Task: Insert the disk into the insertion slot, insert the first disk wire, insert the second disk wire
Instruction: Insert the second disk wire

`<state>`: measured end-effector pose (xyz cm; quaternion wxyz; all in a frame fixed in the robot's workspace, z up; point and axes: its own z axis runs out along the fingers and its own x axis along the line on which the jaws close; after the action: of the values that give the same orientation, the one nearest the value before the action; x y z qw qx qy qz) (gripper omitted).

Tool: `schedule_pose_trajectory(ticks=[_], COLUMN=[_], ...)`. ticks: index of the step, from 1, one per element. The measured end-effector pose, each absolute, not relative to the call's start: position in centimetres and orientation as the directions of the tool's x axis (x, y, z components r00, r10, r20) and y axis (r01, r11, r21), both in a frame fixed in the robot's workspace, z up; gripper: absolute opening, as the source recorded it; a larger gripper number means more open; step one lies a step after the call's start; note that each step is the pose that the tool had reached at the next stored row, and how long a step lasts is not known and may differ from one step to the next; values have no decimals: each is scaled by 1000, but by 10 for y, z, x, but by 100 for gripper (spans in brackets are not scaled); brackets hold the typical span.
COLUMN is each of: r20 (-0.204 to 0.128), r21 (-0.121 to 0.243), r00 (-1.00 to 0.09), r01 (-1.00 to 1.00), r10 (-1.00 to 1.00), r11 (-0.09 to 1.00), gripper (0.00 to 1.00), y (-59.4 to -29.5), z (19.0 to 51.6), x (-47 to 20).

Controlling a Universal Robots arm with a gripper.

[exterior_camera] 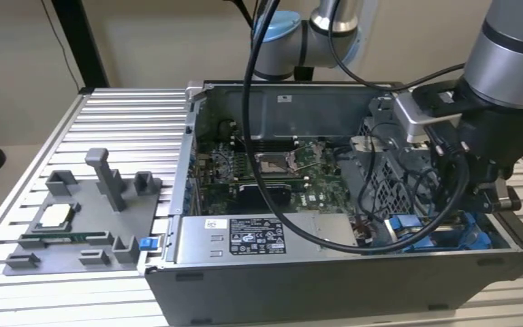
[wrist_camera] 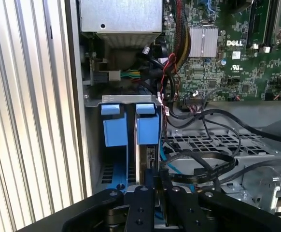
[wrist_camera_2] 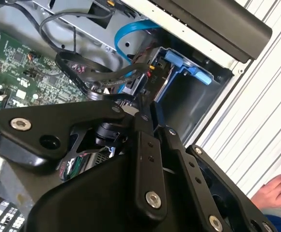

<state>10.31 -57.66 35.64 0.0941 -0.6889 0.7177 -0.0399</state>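
Note:
The disk's blue frame (wrist_camera: pixel 147 126) stands edge-on in the insertion slot (wrist_camera: pixel 131 99), a grey metal bay at the case's front corner; the disk's thin grey edge (wrist_camera: pixel 139 154) shows beside it. In the exterior view the same blue rails (exterior_camera: pixel 407 225) sit under my arm (exterior_camera: pixel 493 129). My gripper (wrist_camera: pixel 158 182) hangs right over the disk's near end, shut on the dark connector of a black disk wire (wrist_camera: pixel 213 166). In the second wrist view that gripper (wrist_camera_2: pixel 147 84) meets the looped black wire (wrist_camera_2: pixel 82 72) beside the blue frame (wrist_camera_2: pixel 189 67).
A second blue rail (wrist_camera: pixel 114 124) stands beside the disk. A blue flat cable (wrist_camera_2: pixel 131 29), bundled wires (wrist_camera: pixel 172 53) and the motherboard (wrist_camera: pixel 237 63) crowd the bay. The labelled power-supply box (exterior_camera: pixel 252 238) lies alongside. A person's hand (wrist_camera_2: pixel 275 193) rests on the slotted table (exterior_camera: pixel 125 122).

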Motion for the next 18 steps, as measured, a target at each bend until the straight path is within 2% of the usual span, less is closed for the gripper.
schedule_pose_trajectory(ticks=[18], r20=[-80], r21=[-190], r00=[-33], r01=[-981], r10=[-996], r11=[48], gripper=[0], y=[-577], z=[349], x=[103])
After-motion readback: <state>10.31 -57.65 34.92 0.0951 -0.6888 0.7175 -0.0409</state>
